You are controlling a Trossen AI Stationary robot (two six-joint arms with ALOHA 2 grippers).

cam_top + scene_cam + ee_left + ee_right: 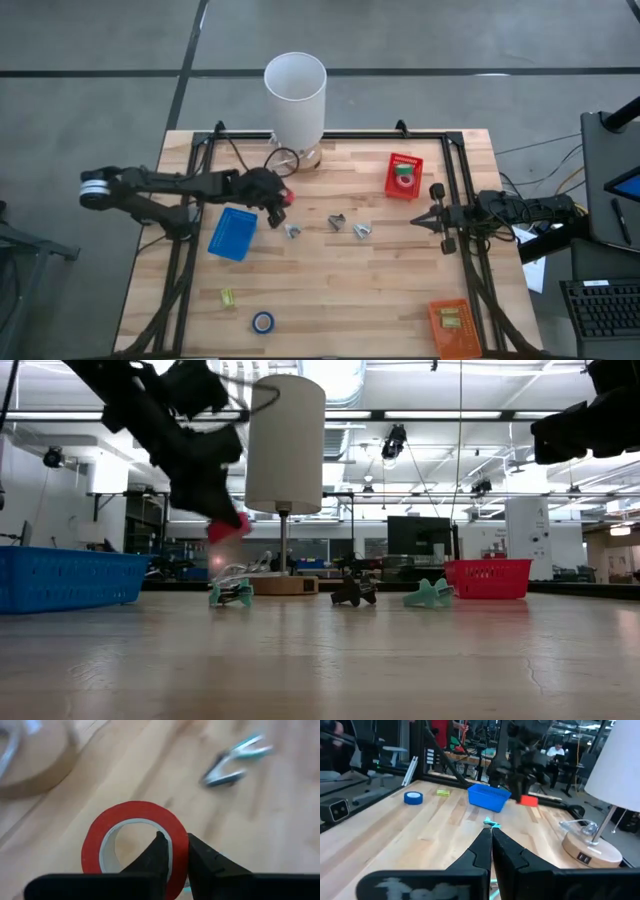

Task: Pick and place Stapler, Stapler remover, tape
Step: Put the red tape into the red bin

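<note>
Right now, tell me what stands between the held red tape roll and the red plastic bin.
Left hand holds the red tape roll above the table. Toward the red plastic bin lie small staple removers, low on the wood; nothing visible blocks a raised carry.

A glossy red tape roll (134, 837) with a pale whitish inner core sits between matte black gripper fingers (161, 855). The pale wooden slatted tabletop (330, 290) carries a bright blue plastic bin (232, 233), a red plastic bin (404, 176) and an orange plastic bin (449, 328). A blue tape roll (263, 322) lies near a small yellow item (227, 296), possibly a staple box. The lamp's cylindrical shade (295, 95) is white.
</note>
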